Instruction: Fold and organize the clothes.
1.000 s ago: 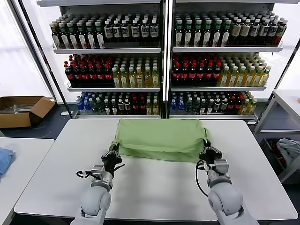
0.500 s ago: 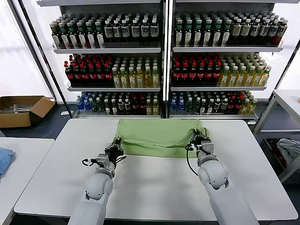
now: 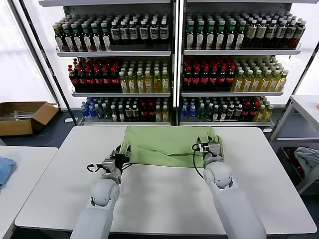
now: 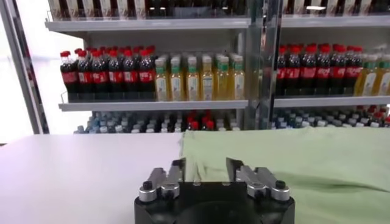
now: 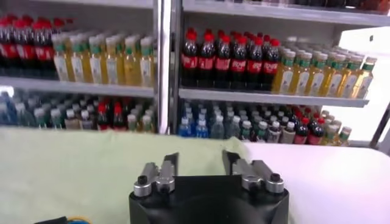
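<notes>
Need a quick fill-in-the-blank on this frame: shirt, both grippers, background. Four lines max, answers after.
1. The folded shirt on the white table is light ____ in colour.
2. The left gripper and the right gripper both have their jaws ____, with no cloth between them.
3. Behind the table, the shelves are stocked with rows of ____.
4. The cardboard box sits on the floor on the robot's ____ side.

Missing words: green; open; bottles; left

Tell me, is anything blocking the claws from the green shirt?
Nothing visible. The left claw sits at the shirt's near left corner, the right claw over its right edge, both open.
</notes>
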### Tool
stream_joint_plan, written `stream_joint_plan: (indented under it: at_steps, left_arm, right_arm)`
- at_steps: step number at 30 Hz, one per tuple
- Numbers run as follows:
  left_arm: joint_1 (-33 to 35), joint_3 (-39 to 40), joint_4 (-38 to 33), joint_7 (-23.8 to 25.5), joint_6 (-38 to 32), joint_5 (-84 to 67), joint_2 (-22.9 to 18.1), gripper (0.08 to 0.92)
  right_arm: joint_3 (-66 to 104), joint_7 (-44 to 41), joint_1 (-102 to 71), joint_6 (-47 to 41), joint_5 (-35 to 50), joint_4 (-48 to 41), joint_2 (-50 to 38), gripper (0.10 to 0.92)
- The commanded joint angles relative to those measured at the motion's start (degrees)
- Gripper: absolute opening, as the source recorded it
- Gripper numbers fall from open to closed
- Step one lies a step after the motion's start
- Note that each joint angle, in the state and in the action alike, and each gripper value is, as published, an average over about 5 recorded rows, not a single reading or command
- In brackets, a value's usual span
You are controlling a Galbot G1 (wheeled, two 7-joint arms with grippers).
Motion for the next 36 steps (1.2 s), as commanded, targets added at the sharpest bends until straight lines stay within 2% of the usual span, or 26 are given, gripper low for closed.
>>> stream_joint_plan:
  at_steps: [1, 4, 7, 10, 21, 36]
  left_arm:
    - [5.59, -0.24, -7.79, -0.35, 2.69, 1.92, 0.11, 0.624]
    - [7.44, -0.31, -10.28, -0.22, 3.39, 2.52, 0.57, 0.71]
    - [8.57, -0.53, -11.84, -0.04, 3.87, 2.82, 1.14, 0.784]
    - [9.06, -0.88, -12.25, 0.08, 4.21, 3.04, 1.65, 0.817]
    - [8.17, -0.18, -10.52, 0.47, 5.46, 3.33, 2.57, 0.823]
    - [3.88, -0.53, -2.89, 0.54, 5.41, 2.32, 2.93, 0.823]
  right_arm:
    - [0.62, 3.01, -4.25, -1.02, 0.37, 8.93, -1.28, 0.726]
    - [2.05, 3.04, -8.93, -2.31, 0.26, 13.73, -3.05, 0.794]
    - [3.77, 2.81, -13.22, -3.18, 0.45, 16.68, -5.17, 0.819]
    - [5.4, 2.7, -16.34, -3.86, 0.91, 17.68, -7.23, 0.822]
    - [9.6, 2.48, -21.31, -5.97, 3.5, 18.25, -10.03, 0.823]
    - [6.84, 1.98, -17.4, -5.97, 2.63, 12.65, -6.64, 0.823]
